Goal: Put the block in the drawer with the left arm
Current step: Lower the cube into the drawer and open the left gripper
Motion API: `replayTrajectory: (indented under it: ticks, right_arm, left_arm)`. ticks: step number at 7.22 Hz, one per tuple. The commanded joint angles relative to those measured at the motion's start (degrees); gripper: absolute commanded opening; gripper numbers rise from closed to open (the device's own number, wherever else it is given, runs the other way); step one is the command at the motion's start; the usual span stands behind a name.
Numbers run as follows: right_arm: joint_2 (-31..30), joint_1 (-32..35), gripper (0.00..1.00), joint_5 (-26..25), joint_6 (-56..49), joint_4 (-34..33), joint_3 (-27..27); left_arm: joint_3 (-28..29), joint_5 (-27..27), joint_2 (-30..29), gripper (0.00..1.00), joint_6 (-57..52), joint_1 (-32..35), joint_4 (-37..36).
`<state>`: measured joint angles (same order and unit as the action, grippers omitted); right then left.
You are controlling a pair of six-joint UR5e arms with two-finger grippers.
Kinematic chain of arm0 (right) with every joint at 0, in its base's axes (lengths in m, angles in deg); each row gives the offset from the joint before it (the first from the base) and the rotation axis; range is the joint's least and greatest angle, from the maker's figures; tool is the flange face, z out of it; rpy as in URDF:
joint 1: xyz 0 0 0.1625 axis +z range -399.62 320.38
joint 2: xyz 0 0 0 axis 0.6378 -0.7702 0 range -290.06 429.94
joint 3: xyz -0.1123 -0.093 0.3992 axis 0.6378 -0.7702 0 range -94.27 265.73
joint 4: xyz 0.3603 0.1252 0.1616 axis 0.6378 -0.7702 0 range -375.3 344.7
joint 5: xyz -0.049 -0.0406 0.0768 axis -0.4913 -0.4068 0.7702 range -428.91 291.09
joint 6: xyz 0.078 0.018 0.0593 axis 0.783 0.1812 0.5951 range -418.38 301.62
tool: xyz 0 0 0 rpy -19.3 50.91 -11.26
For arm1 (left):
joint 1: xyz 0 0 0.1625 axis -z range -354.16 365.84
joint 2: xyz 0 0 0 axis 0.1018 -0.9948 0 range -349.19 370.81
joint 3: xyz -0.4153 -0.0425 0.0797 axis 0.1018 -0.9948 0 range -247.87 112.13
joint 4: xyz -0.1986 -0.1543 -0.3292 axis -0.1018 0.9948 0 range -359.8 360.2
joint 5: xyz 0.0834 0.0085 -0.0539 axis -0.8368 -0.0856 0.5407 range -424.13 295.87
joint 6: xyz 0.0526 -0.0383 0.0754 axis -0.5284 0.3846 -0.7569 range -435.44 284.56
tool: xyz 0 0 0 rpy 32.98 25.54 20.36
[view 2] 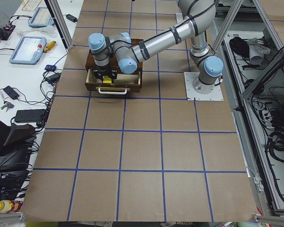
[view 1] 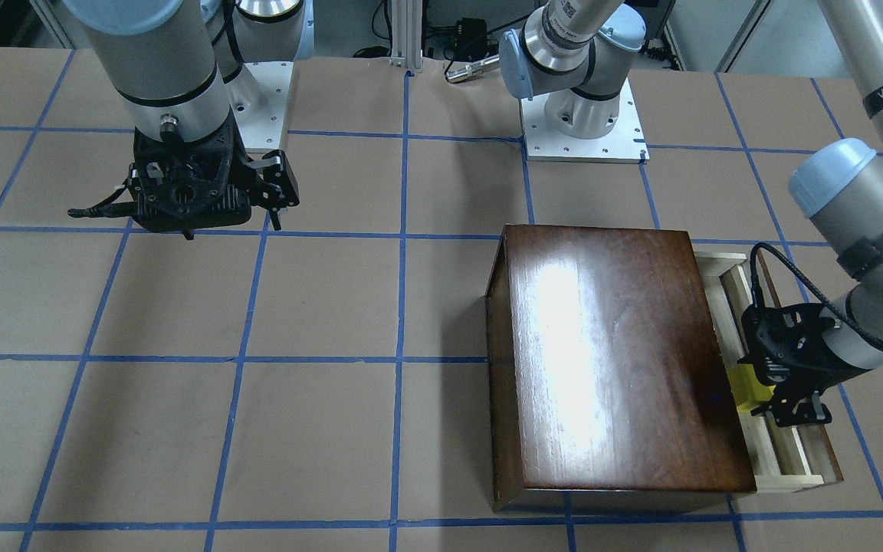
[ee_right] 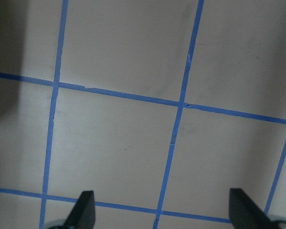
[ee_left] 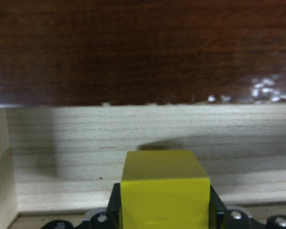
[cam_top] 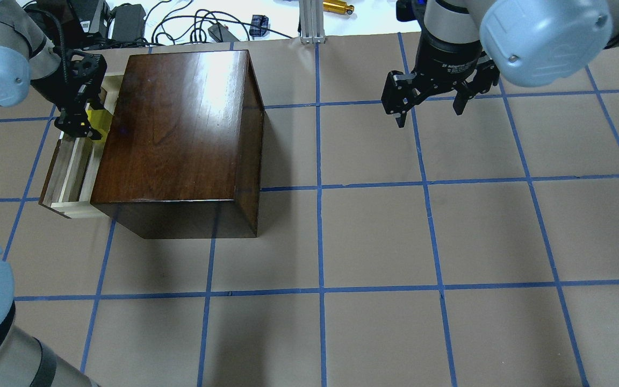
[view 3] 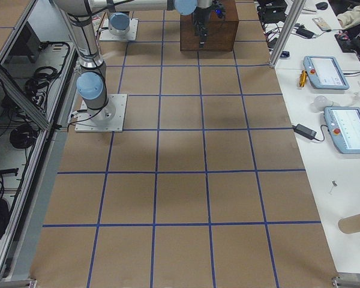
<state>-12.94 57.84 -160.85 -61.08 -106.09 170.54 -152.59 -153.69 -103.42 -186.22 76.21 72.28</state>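
Note:
The yellow block (view 1: 749,388) is between the fingers of my left gripper (view 1: 775,395), which is opening to release it. The block is inside the open drawer (view 1: 790,460) of the dark-brown wooden box (view 1: 610,360), close to the box's front. In the left wrist view the block (ee_left: 164,193) rests in the pale-wood drawer (ee_left: 86,138). In the overhead view the block (cam_top: 99,122) shows at the box's left side, in the drawer (cam_top: 70,177). My right gripper (cam_top: 429,110) is open and empty above the table, far from the box.
The box (cam_top: 180,129) stands on brown paper with a blue tape grid (cam_top: 320,188). Cables and small devices (cam_top: 202,24) lie beyond the far table edge. The right wrist view shows only the taped paper (ee_right: 176,105) under the open fingers (ee_right: 84,210).

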Motion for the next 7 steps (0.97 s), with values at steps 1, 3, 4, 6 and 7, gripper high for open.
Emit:
replayTrajectory:
  ticks: [1, 3, 4, 6, 7]
  right_arm:
    - [0.0, 0.0, 1.0, 0.0, 0.0, 0.0, 0.0]
    - [0.0, 0.0, 1.0, 0.0, 0.0, 0.0, 0.0]
    - [0.0, 0.0, 1.0, 0.0, 0.1, 0.0, 0.0]
    - [0.0, 0.0, 1.0, 0.1, 0.0, 0.0, 0.0]
    - [0.0, 0.0, 1.0, 0.0, 0.1, 0.0, 0.0]
  left_arm:
    - [0.7, -0.1, 2.7, 1.0, 0.4, 0.5, 3.1]
    - [4.8, -0.1, 8.3, 1.0, 4.9, 0.6, 15.6]
    - [5.3, -0.4, 11.4, 1.0, 7.1, 0.7, 20.9]
    - [4.2, -0.9, 17.9, 1.0, 15.5, 0.9, 27.0]
    - [2.6, -0.9, 19.6, 1.0, 24.0, 0.9, 27.4]
